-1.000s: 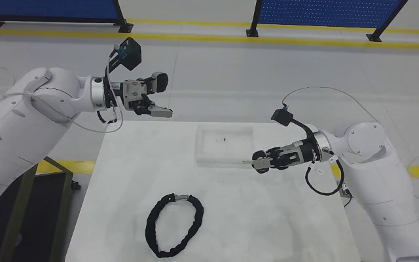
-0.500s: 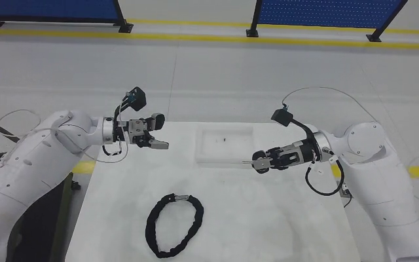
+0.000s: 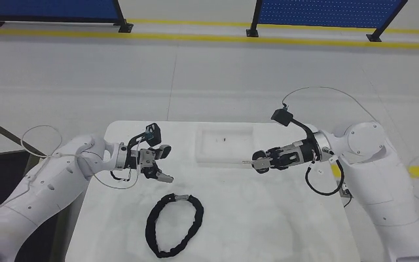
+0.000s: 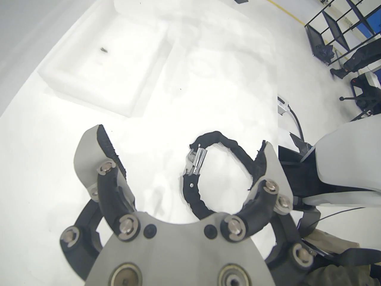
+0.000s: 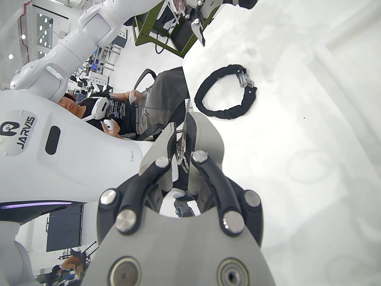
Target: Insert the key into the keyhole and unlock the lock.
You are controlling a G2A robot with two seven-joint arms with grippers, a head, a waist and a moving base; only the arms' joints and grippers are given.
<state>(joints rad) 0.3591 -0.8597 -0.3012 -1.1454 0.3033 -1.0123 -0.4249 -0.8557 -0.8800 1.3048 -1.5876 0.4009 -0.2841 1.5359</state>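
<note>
A black chain lock lies looped on the white table, near its front left. Its metal lock barrel closes the loop on the far side. My left gripper hovers open just behind and left of the loop. In the left wrist view the barrel and chain lie between its spread fingers. My right gripper is over the table's middle right, shut on a thin metal key whose blade points toward the lock.
A shallow white tray sits at the table's far middle, just behind the right gripper. An olive-green frame stands on the floor beside the table's left edge. A seated person is beyond the near edge.
The left arm has swung down and in from beyond the table's far left corner to well above the table by the chain lock. The right arm and key have held still.
</note>
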